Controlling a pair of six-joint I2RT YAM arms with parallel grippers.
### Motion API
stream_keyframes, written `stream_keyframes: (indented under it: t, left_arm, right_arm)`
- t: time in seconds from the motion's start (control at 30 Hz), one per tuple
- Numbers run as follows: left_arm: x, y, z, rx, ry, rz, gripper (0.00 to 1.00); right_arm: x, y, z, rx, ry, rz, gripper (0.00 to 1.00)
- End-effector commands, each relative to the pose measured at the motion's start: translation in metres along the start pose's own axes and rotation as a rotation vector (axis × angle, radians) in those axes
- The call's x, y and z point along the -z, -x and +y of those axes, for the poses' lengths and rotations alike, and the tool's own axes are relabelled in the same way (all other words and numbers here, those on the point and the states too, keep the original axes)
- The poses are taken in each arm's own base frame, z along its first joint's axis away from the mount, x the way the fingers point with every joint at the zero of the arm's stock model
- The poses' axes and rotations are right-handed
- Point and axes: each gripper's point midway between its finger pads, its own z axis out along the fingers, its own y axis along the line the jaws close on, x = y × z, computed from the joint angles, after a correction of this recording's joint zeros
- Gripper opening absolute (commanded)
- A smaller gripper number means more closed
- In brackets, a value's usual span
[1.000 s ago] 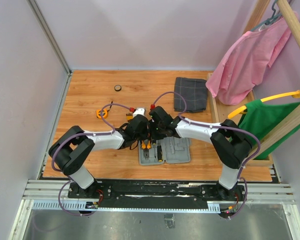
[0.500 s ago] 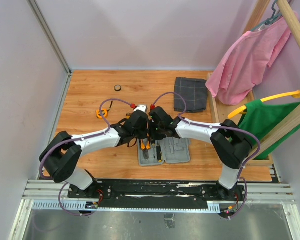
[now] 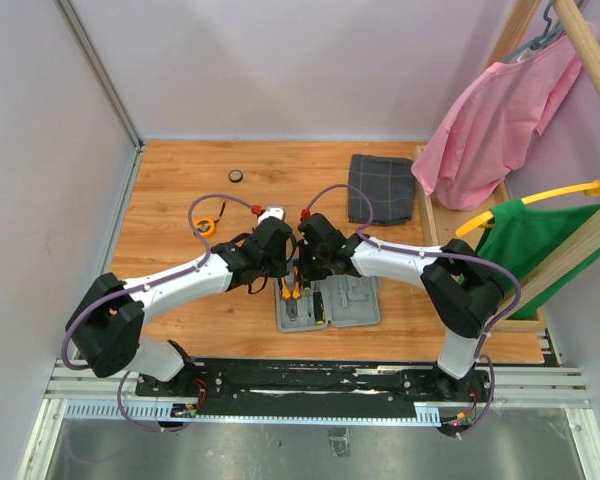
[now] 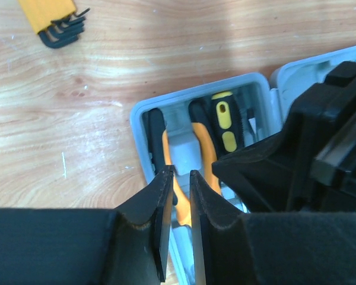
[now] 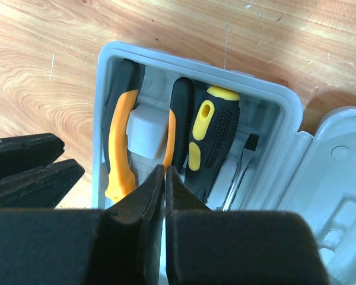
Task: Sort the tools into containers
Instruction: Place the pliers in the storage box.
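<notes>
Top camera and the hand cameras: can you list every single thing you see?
table: one, light wood, under everything
tool case: one, grey, open, near middle of table
pliers: one, orange-and-black handles, in the case
screwdrivers: two, yellow-and-black handles, in the case beside the pliers
hex keys: one set, black in orange holder, on the table
tape measure: one, orange, round, left part of table
small round thing: one, dark, far side of table
folded cloth: one, dark grey checked, far right of table
pink garment: one, hanging right of table
green garment: one, on yellow hanger, right of table
left arm, right arm: white and black, over the case
left fingers: two, black, slightly apart, empty
right fingers: two, black, shut, empty
</notes>
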Motion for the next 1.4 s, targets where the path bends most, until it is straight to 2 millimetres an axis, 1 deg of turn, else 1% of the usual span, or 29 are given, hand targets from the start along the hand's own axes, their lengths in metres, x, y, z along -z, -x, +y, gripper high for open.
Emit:
stream_keyframes:
  t: [0.0,0.3,0.5,0.73,0.9,1.07,1.2,1.33,1.37]
  left_arm:
    - [-0.002,-0.017,0.013,0.011,0.066,0.043,0.23]
    - [-0.017,-0.03,0.008,-0.016,0.047,0.096,0.24]
    - [-0.02,-0.037,0.012,-0.037,0.07,0.13,0.24]
    - [-0.025,-0.051,0.016,-0.074,0.115,0.179,0.21]
    - [-0.033,-0.068,0.025,-0.102,0.163,0.245,0.17]
    - [-0.036,-0.09,0.036,-0.137,0.2,0.331,0.14]
    - [-0.038,-0.107,0.041,-0.155,0.212,0.398,0.07]
    - [-0.041,-0.124,0.045,-0.155,0.208,0.451,0.04]
    - [-0.041,-0.128,0.046,-0.155,0.206,0.462,0.03]
  right_arm:
    - [-0.013,-0.03,-0.044,0.007,-0.161,0.087,0.04]
    - [-0.014,-0.031,-0.044,0.012,-0.161,0.093,0.04]
    - [-0.014,-0.03,-0.045,0.013,-0.162,0.091,0.04]
    - [-0.015,-0.031,-0.045,0.015,-0.158,0.1,0.04]
    - [-0.015,-0.031,-0.046,0.017,-0.169,0.111,0.04]
    - [-0.015,-0.036,-0.057,0.011,-0.232,0.144,0.01]
    - [-0.021,-0.05,-0.069,-0.008,-0.264,0.215,0.01]
    - [-0.025,-0.061,-0.077,-0.023,-0.276,0.259,0.01]
    - [-0.029,-0.068,-0.082,-0.025,-0.288,0.282,0.01]
